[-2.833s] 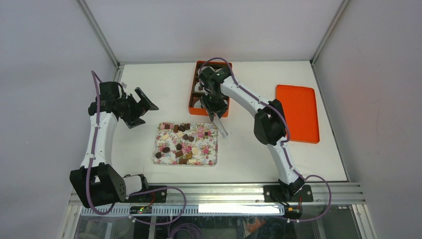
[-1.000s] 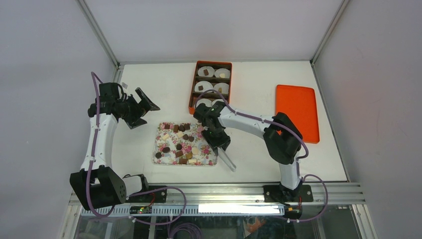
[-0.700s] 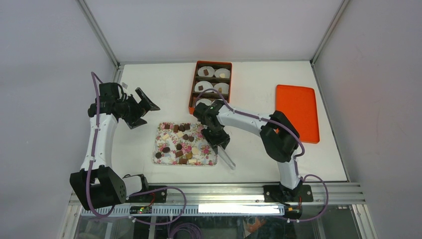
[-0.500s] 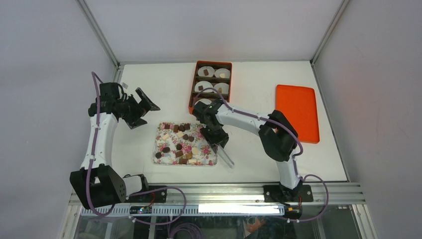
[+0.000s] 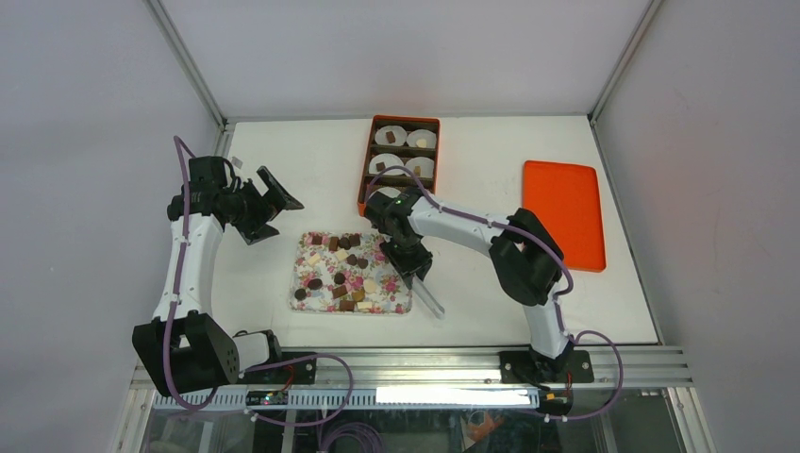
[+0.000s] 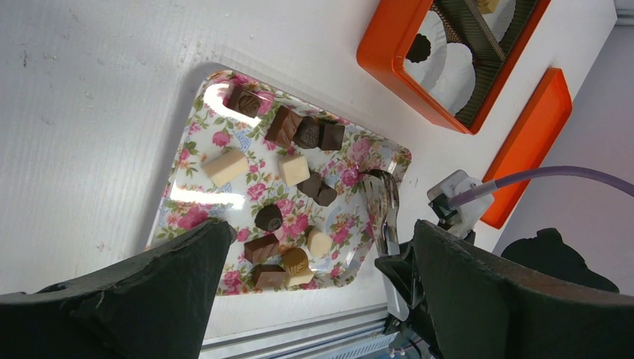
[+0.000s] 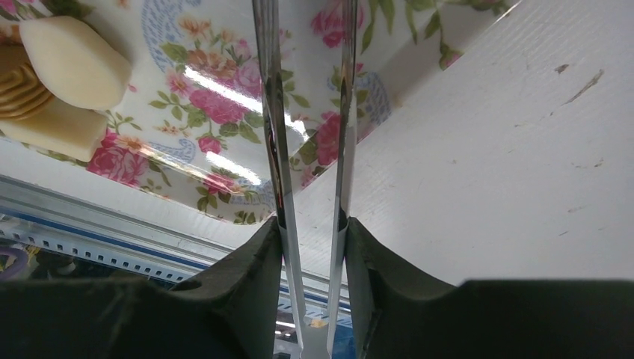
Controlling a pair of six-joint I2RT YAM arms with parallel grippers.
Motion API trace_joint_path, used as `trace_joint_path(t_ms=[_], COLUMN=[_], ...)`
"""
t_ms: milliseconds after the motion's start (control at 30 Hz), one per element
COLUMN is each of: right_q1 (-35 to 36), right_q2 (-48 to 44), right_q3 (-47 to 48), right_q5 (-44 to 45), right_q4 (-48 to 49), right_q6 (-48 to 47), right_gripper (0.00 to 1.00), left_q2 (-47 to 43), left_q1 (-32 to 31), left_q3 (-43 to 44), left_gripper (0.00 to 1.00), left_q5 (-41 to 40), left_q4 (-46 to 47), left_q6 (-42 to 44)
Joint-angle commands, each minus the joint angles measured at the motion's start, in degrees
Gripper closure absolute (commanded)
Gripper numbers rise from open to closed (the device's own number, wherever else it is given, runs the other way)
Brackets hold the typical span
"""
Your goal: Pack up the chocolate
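Floral tray (image 7: 224, 105) — wrist view reveals right gripper (image 7: 310, 233) squeezing tongs (image 7: 272, 112).

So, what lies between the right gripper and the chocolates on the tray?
Metal tongs, held by the right gripper, reaching over the tray; seen in the right wrist view.

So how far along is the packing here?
Done: at least four cups in the orange box hold a piece. In hand: right gripper holds tongs over the floral tray. Remaining: many chocolates on it; the orange lid lies apart.
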Motion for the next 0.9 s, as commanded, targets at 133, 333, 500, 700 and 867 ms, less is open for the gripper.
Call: trace_joint_path(t_ms=[133, 333, 500, 700, 867], right_q1=[-0.7, -2.2, -3.8, -7.1, -11.2], right_q2=[-4.8, -6.5, -7.5, -9.0, -9.2], right_q3=[2.8, 3.2, 3.9, 7.1, 10.5], right_q5=[1.3, 1.3, 1.0, 1.7, 2.7], right_q4=[-2.6, -3.7, -4.4, -6.1, -7.2], right_q6=[-0.9, -1.5, -1.9, -3.0, -4.8], right_gripper=[1.00, 1.00, 1.00, 1.00, 1.00], left_q2=[-1.1, -1.1, -1.1, -1.2, -1.1], left_q1=[0.6, 0.7, 0.7, 0.7, 0.8], left_q3=[0.9, 0.7, 0.4, 0.5, 0.6], left_gripper=[0.01, 0.01, 0.01, 0.01, 0.01], left_q5=[1.3, 1.3, 1.5, 0.7, 0.9], left_q4=[1.6, 1.8, 1.9, 1.8, 1.8], left_q6=[-0.2, -0.3, -0.4, 0.0, -0.1])
